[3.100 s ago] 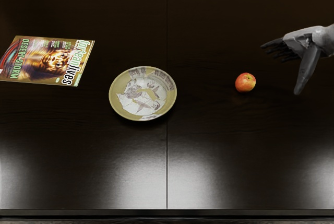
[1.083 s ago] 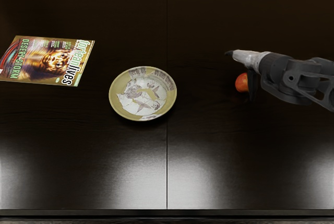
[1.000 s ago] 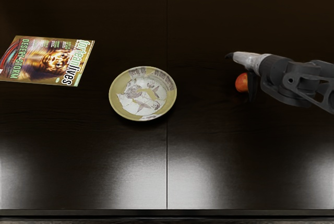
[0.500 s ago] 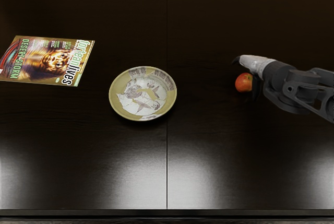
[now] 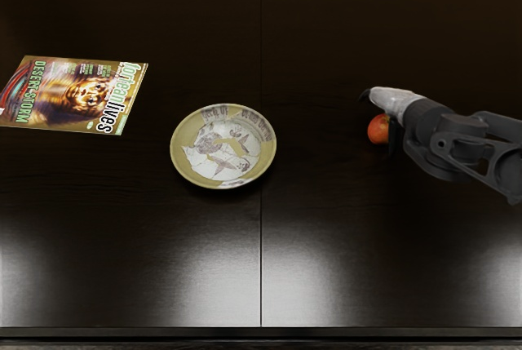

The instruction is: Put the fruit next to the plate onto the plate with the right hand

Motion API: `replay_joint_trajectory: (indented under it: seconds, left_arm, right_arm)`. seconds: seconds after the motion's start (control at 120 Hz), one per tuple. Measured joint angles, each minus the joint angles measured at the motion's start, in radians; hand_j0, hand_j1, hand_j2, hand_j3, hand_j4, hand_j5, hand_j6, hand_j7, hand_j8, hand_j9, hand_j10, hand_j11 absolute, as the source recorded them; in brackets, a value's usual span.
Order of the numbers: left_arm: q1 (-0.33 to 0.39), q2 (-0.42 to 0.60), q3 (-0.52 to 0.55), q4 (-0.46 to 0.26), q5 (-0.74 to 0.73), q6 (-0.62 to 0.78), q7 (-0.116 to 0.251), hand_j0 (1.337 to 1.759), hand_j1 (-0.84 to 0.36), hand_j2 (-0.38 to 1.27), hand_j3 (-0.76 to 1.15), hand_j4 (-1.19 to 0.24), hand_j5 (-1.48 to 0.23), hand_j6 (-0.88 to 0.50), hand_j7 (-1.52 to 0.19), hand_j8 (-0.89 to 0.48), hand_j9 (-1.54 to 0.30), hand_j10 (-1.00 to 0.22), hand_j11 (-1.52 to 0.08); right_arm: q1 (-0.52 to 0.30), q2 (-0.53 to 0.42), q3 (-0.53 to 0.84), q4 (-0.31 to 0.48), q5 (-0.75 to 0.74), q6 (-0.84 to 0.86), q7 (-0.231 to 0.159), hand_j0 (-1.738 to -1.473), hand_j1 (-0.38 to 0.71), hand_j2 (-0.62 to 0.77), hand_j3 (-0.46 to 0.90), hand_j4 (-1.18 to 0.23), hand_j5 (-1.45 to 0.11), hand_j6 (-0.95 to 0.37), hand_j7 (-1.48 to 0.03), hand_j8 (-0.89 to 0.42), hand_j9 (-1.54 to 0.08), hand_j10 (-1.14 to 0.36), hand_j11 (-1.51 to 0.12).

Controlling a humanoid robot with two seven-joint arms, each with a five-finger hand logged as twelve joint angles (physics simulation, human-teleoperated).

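Compared with three seconds back, my right hand (image 5: 400, 112) has come down from high at the table's right edge, where it hung spread and well apart from the fruit, to sit right against the small red-and-yellow apple (image 5: 378, 130). Over the last half second the forearm only settled slightly; no larger travel noted.

Apple: same spot as before, on the dark glossy wooden table (image 5: 326, 244), well to the right of the round cream ceramic plate with a painted figure (image 5: 223, 145). Its right side is now hidden behind my hand, with part of the hand reaching over its top. Whether the hand is closed on the apple or merely cupped beside it, I cannot tell from this angle.

Plate and the colourful glossy magazine (image 5: 73, 95) at far left: unmoved.

Judgement: approach is done and the grasp is either forming or just made. Lift and carry to the plate are not yet begun, so the task is at an early stage. The left arm does not show.

Legible writing: magazine masthead reads roughly "forcanlives", letters partly unclear. "DESERT STORM" runs in green along the cover's left side. Smaller cover lines are too small to read. No writing made out on the plate.
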Motion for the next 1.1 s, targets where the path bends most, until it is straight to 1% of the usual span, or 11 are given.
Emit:
replay_joint_trajectory:
  seconds: [0.467,0.892,1.033,1.1]
  left_arm:
    - [0.0,0.0,0.0,0.0,0.0,0.0,0.0,1.658,0.35,0.0,0.0,0.0,0.0,0.0,0.0,0.0,0.0,0.0,0.0]
    - [0.0,0.0,0.0,0.0,0.0,0.0,0.0,1.658,0.35,0.0,0.0,0.0,0.0,0.0,0.0,0.0,0.0,0.0,0.0]
    - [0.0,0.0,0.0,0.0,0.0,0.0,0.0,1.658,0.35,0.0,0.0,0.0,0.0,0.0,0.0,0.0,0.0,0.0,0.0]
    - [0.0,0.0,0.0,0.0,0.0,0.0,0.0,1.658,0.35,0.0,0.0,0.0,0.0,0.0,0.0,0.0,0.0,0.0,0.0]
  right_arm:
    - [-0.045,0.008,-0.001,0.009,-0.045,-0.054,0.0,-1.658,-0.06,-0.04,0.0,-0.24,-0.31,-0.24,-0.31,-0.24,-0.31,-0.24,-0.31]
    - [-0.053,0.007,-0.001,0.006,-0.046,-0.056,0.0,-1.658,0.07,-0.07,0.0,-0.36,-0.46,-0.36,-0.46,-0.36,-0.46,-0.35,-0.46]
    - [-0.06,0.007,-0.001,0.004,-0.046,-0.056,0.0,-1.658,0.11,-0.07,0.0,-0.39,-0.5,-0.39,-0.5,-0.39,-0.5,-0.39,-0.5]
    - [-0.061,0.007,0.0,0.004,-0.046,-0.057,0.0,-1.658,0.14,-0.08,0.0,-0.42,-0.54,-0.42,-0.54,-0.39,-0.54,-0.42,-0.54]
